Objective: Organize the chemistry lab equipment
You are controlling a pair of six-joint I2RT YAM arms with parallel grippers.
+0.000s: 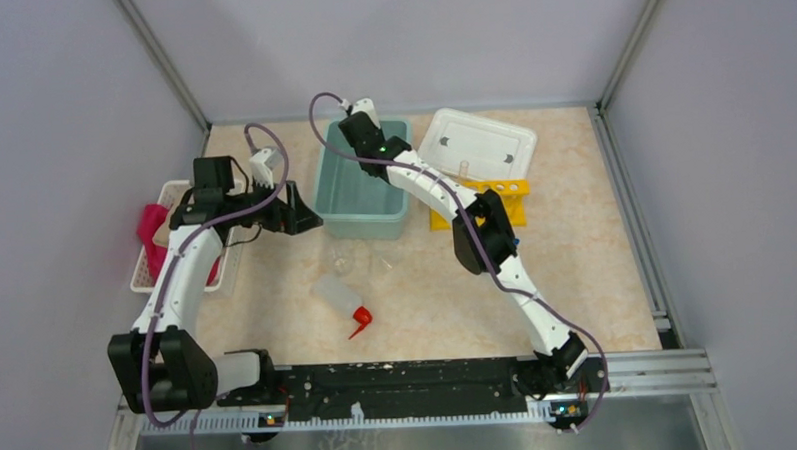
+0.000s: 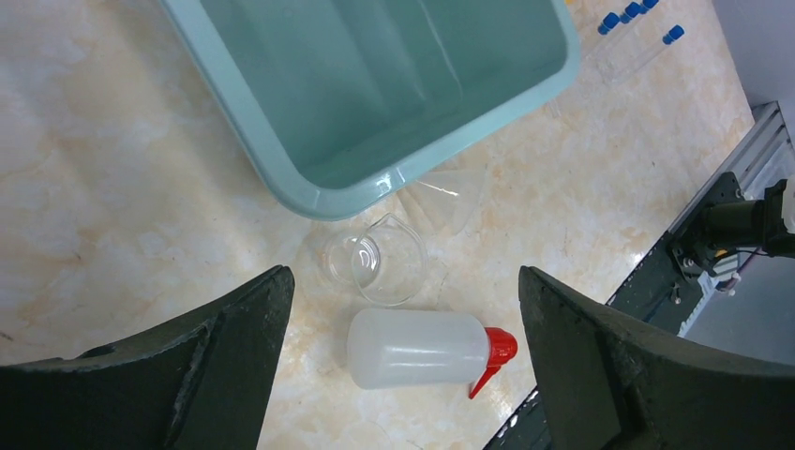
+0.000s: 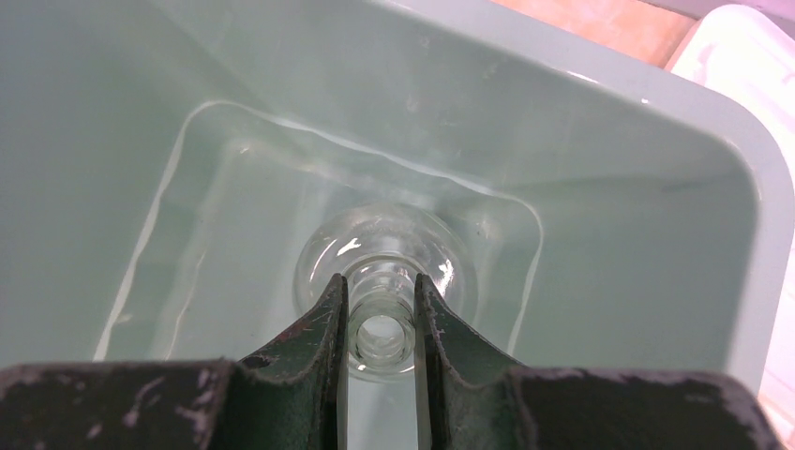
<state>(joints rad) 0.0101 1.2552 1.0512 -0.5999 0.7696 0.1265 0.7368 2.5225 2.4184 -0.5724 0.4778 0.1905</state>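
Observation:
My right gripper point(image 1: 356, 121) point(image 3: 380, 281) is shut on the neck of a clear glass flask point(image 3: 450, 251) and holds it upright inside the teal bin point(image 3: 656, 187) at its far end. My left gripper point(image 1: 299, 213) point(image 2: 403, 281) is open and empty, above the table left of the bin, by its front-left corner. In front of the bin lie the translucent white squeeze bottle with red spout point(image 2: 417, 349) point(image 1: 339, 295), on its side, and a clear beaker point(image 2: 375, 258) point(image 1: 344, 257). Another clear glass piece point(image 2: 450, 197) lies against the bin's rim point(image 2: 281, 178). The yellow tube rack point(image 1: 484, 204) stands right of the bin. Blue-capped tubes point(image 2: 623, 17) lie in front of it.
A white lid-like tray point(image 1: 477, 144) lies at the back right. A white slatted basket point(image 1: 141, 279) with pink and tan cloths point(image 1: 155, 233) stands at the left edge. The black base rail point(image 1: 410, 385) runs along the near edge.

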